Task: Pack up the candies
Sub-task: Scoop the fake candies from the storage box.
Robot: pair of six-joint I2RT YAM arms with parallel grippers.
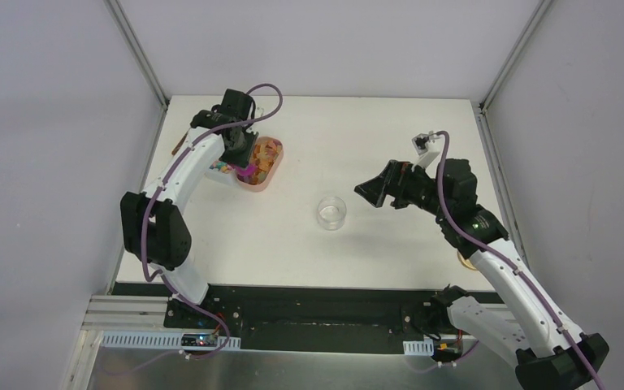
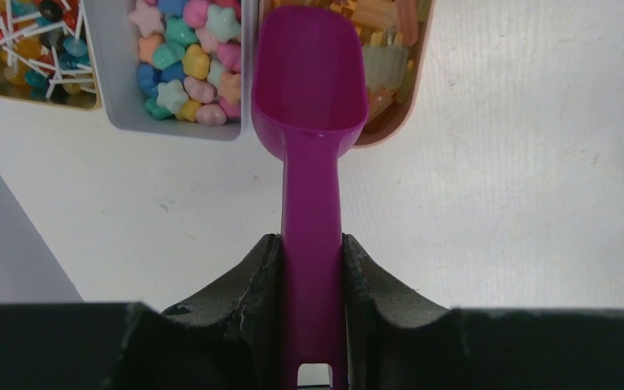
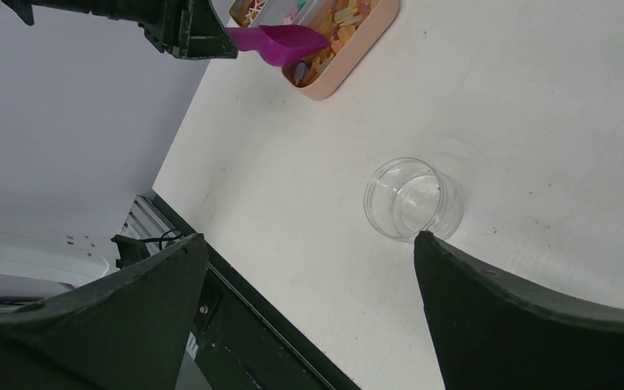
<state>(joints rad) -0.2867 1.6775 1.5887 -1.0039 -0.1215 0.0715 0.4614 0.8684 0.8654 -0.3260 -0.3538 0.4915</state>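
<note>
Orange-amber candies (image 2: 382,32) fill a pink tray (image 1: 276,169). Pink, green, blue and yellow star-shaped candies (image 2: 187,57) fill a white tray (image 2: 122,114) beside it. My left gripper (image 2: 312,260) is shut on the handle of a magenta scoop (image 2: 309,73). The scoop's bowl is empty and sits over the pink tray's near edge. In the top view that gripper (image 1: 240,158) is above the trays. My right gripper (image 3: 310,237) is open and empty, hovering just right of a clear, empty, lidless jar (image 3: 413,199). In the top view the jar (image 1: 331,211) stands mid-table.
A third tray (image 2: 24,49) of lollipop-like sweets lies left of the white tray. A tan round object (image 1: 463,260) shows partly under my right arm near the table's front right. The cell's walls close in the left, right and back edges.
</note>
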